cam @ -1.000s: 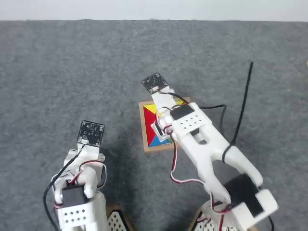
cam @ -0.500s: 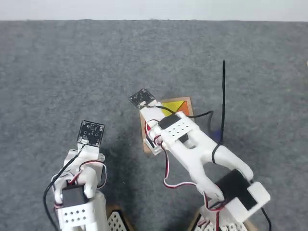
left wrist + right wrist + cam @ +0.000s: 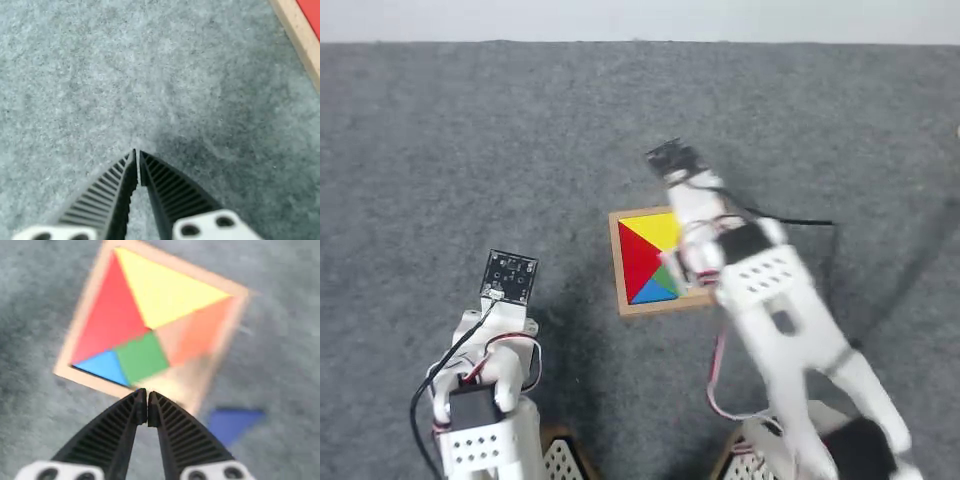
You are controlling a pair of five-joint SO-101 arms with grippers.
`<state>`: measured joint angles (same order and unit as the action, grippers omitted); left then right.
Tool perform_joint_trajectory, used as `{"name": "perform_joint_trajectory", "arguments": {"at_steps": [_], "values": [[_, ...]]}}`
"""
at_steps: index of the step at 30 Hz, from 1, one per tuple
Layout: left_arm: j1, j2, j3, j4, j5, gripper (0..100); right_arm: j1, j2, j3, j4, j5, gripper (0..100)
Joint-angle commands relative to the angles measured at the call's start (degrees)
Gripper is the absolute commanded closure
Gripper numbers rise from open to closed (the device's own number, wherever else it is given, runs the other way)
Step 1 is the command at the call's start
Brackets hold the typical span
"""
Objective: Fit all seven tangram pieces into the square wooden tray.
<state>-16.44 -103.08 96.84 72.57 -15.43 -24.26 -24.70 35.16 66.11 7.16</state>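
The worktop (image 3: 470,130) is covered edge to edge in grey, felt-like carpet with a speckled nap. Along the top of the high view runs a thin strip of pale wall (image 3: 640,20).

The square wooden tray (image 3: 616,265) lies flat on the carpet at the centre of the high view. Inside it a red triangle (image 3: 638,255) sits against the left rim, and a yellow triangle (image 3: 655,228) fills the upper part. A light blue piece (image 3: 648,291) lies in the lower left corner, with a green square (image 3: 667,277) just beside it. My right wrist view adds an orange piece (image 3: 192,335) touching the yellow and the green, and a patch of bare wood in the tray's corner next to it. A dark blue piece (image 3: 230,422) lies on the carpet outside the tray, near that same corner and apart from the rim.

My right arm (image 3: 780,310) stretches from the lower right of the high view up over the tray's right side. A black cable (image 3: 790,221) trails off it to the right. My right jaws are together, their tips above the tray's rim beside the light blue and green pieces. I cannot tell if they touch it.

My left arm (image 3: 480,400) stands at the lower left, well apart from the tray. My left jaws are together too, holding nothing, over bare carpet.
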Motion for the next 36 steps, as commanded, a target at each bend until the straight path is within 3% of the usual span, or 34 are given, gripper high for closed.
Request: {"name": "perform_joint_trajectory", "arguments": {"at_steps": [1, 6, 11, 20, 36], "values": [[-0.44, -1.14, -0.40, 0.26, -0.79, 99, 5.85, -3.12, 3.69, 0.04, 4.31, 98.1], [-0.44, -1.14, -0.40, 0.26, -0.79, 99, 9.45, 2.33, 10.11, -7.34, 4.66, 89.8], [-0.44, -1.14, -0.40, 0.26, -0.79, 99, 12.62, 9.54, 10.64, -12.26, 4.48, 90.2], [-0.44, -1.14, -0.40, 0.26, -0.79, 99, 21.32, 21.05, 6.59, -12.26, 2.73, 90.8], [-0.44, -1.14, -0.40, 0.26, -0.79, 99, 25.98, 19.82, 6.86, -10.59, 2.55, 90.8]]}}
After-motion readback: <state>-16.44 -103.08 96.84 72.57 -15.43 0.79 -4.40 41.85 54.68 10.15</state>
